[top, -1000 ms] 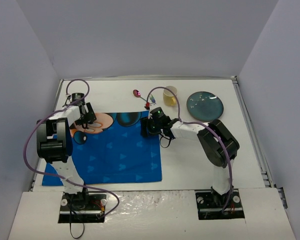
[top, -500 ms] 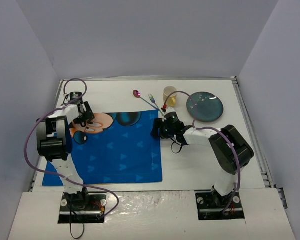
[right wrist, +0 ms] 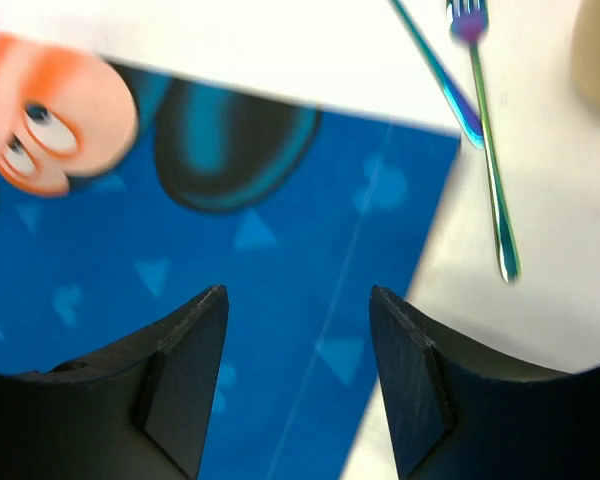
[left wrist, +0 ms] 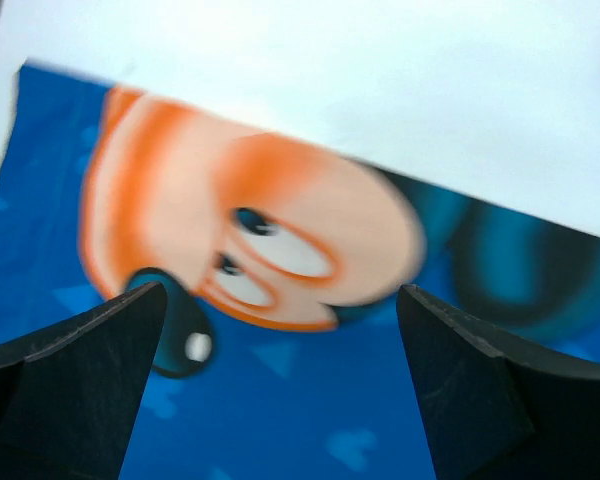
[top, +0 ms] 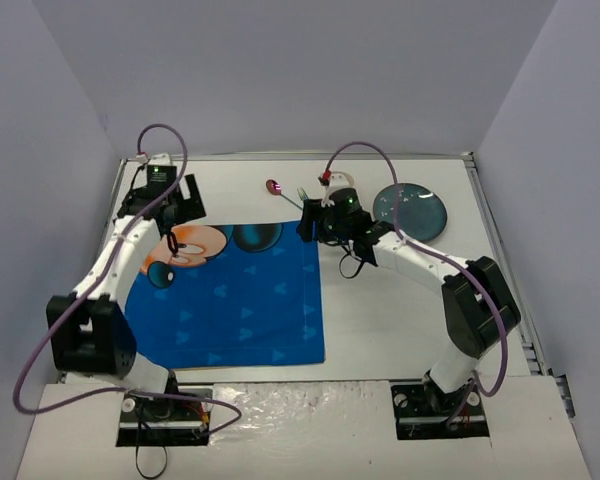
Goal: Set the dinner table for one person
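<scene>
The big white worktop (top: 380, 310) lies under everything, with walls on three sides. The left hand (left wrist: 280, 300) hangs wide open and empty over the far edge of the blue mat (top: 240, 300). The right hand (right wrist: 298, 300) is open and empty over the mat's right edge. A fork (right wrist: 485, 150) lies just beside that edge.

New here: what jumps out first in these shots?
The bright blue cartoon placemat dominates, lying left of centre on the white dinner table. Next, the dark teal plate at the far right, and an iridescent fork and spoon on bare table just beyond the mat's far right corner. Both arms' jaws stand open above the mat's far edge.
</scene>
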